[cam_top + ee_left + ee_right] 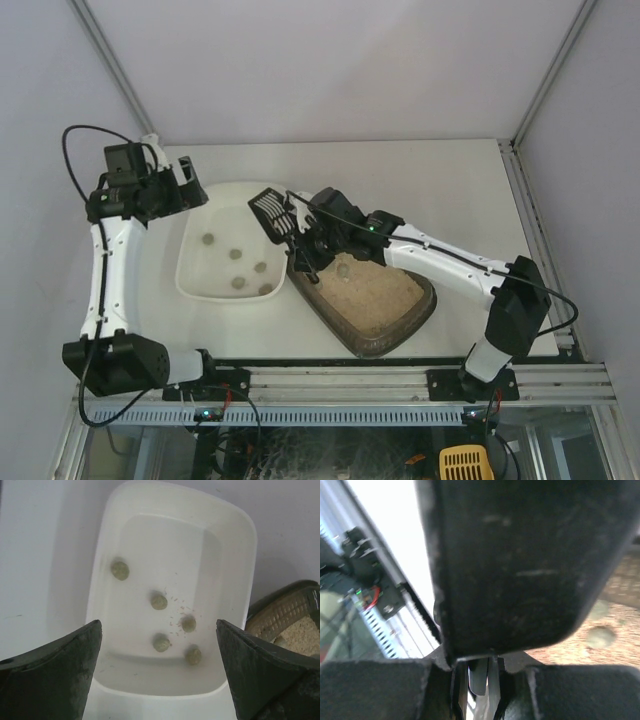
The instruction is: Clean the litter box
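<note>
The litter box [424, 306] is a dark tray of beige litter at centre right, with a greenish clump [343, 268] lying in the litter. My right gripper [305, 246] hangs over the box's left end, shut on the handle of a black slotted scoop [268, 210]. The scoop's head sits above the right far corner of the white tray [190, 255]. In the right wrist view the scoop handle [520, 565] fills the frame above the right gripper [480, 680], with litter and a clump [600, 636] behind. My left gripper [190, 180] stands open at the tray's far left corner.
Several greenish clumps [159, 601] lie in the white tray [100, 545] under my open left gripper [158, 630]. A corner of the litter box [295, 612] shows at that view's right edge. Grey walls close in the table on three sides, and a metal rail [330, 385] runs along the near edge.
</note>
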You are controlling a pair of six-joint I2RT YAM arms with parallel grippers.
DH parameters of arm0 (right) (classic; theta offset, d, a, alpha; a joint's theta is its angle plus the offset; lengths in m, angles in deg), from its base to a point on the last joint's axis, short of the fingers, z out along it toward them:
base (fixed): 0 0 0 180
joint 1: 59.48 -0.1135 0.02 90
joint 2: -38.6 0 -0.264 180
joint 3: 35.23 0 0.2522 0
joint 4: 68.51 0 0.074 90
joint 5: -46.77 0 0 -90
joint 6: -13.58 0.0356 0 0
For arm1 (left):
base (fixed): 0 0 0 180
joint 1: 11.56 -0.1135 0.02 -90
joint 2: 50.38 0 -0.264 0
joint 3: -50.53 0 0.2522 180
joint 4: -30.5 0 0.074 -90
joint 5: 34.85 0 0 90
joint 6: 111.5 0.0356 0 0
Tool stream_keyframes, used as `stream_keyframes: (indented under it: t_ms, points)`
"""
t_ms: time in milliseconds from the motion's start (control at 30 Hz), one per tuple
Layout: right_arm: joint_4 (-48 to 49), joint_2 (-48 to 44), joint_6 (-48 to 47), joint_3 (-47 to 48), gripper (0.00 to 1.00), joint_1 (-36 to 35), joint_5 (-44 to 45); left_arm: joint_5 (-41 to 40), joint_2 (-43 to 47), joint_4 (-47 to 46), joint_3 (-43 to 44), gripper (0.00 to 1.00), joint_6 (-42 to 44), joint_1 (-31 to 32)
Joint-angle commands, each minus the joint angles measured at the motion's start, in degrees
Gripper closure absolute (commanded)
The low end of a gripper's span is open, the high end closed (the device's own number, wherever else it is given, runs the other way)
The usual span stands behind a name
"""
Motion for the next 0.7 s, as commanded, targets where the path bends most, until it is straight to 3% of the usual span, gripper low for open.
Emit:
stream_keyframes:
  t_ms: [0, 167, 367, 533, 667]
  points:
    - [6.02, -4.51, 4.83, -4.03, 1.00, -0.36, -16.32, -1.02, -2.59, -0.80, 2.33, 0.00, 0.96, 6.08]
    - [-0.90, -8.79, 10.47, -7.19, 1.00, 2.32, -11.30, 3.05, -9.64, -0.16, 4.70, 0.00, -0.42, 11.27]
    - [-17.19, -14.16, 21.43, -10.00, 1.00, 11.25, -9.79, 8.98, -19.36, 0.85, 6.44, 0.00, -3.21, 17.62]
    - [-28.10, -13.08, 24.51, -10.35, 1.00, 18.66, -20.22, 15.24, -19.61, -7.90, -1.57, 0.00, -13.05, 22.74]
    - [-34.56, -11.20, 24.52, -10.37, 1.00, 20.34, -23.41, 8.20, -17.35, -10.67, -3.91, 0.00, -14.35, 30.56]
